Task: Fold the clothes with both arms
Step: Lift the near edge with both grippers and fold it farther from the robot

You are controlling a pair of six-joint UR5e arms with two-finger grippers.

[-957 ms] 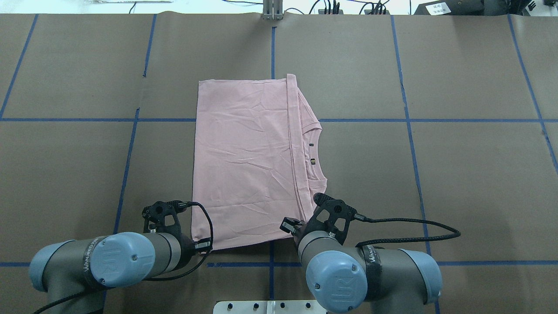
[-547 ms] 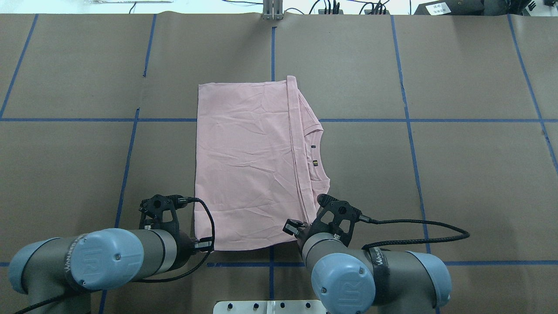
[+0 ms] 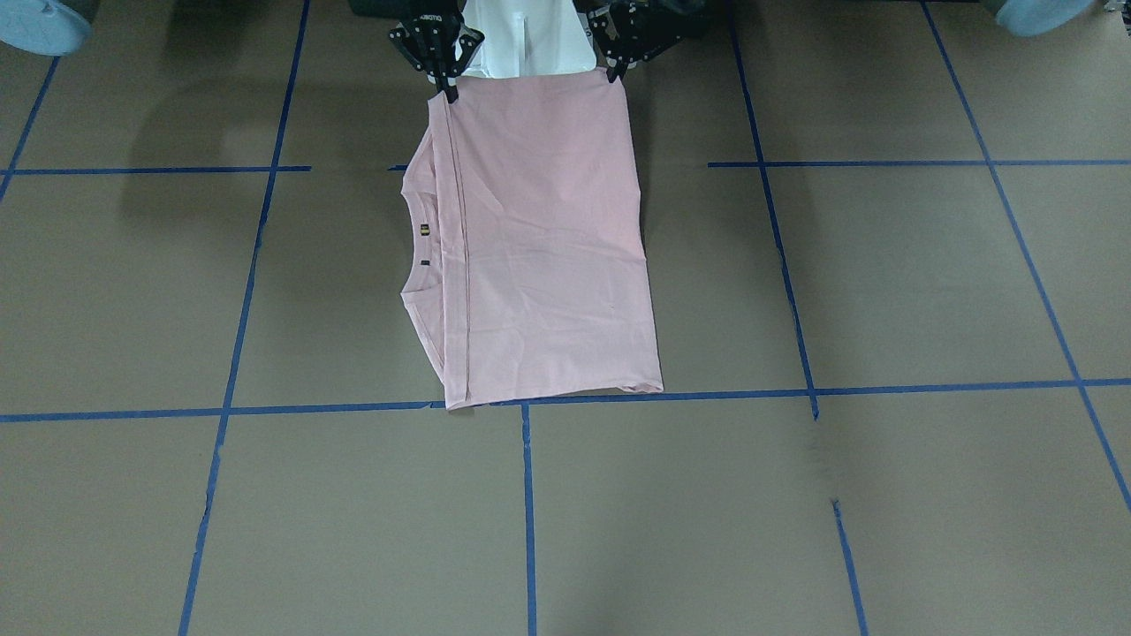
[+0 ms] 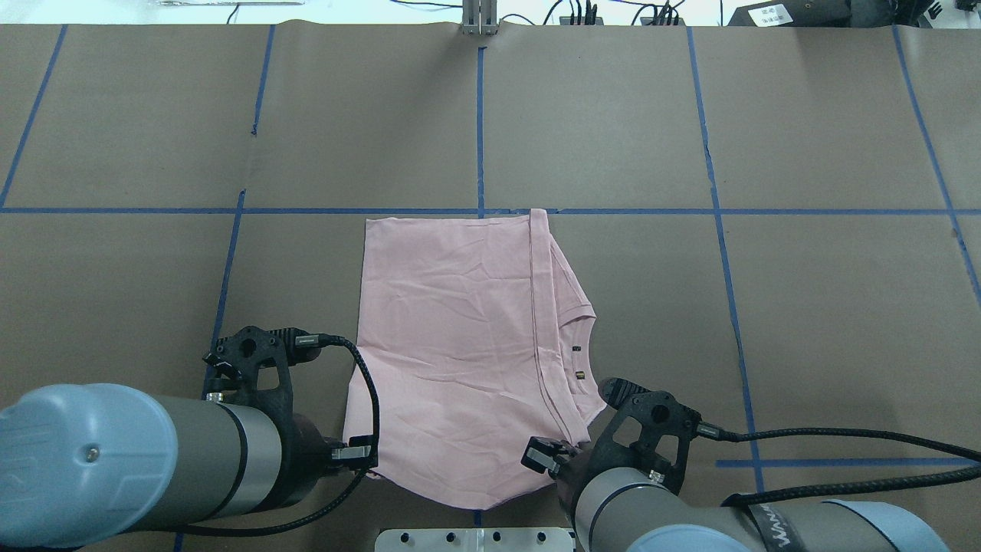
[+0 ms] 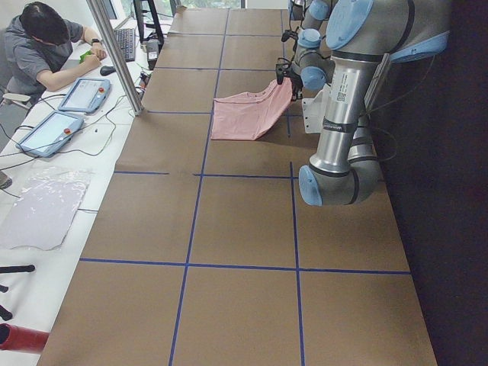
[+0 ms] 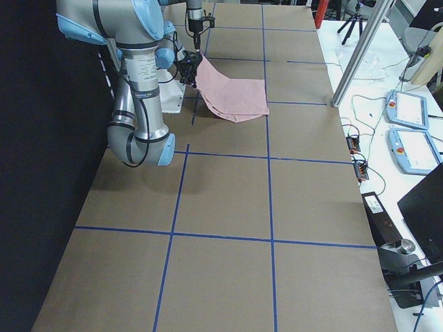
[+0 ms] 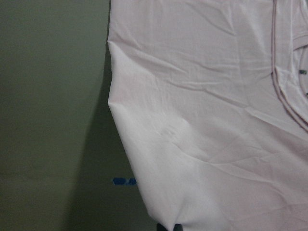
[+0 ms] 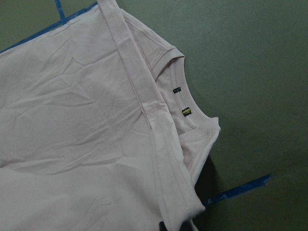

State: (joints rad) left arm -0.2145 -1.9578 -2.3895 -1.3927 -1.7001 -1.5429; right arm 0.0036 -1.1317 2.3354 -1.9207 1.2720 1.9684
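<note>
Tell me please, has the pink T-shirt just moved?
Yes, nearer the camera: the far edge of the pink T-shirt, earlier beyond the blue tape line, now lies along it.

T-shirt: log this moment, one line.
pale pink cotton T-shirt: folded, near edge lifted | left gripper: holds corner | right gripper: holds corner
</note>
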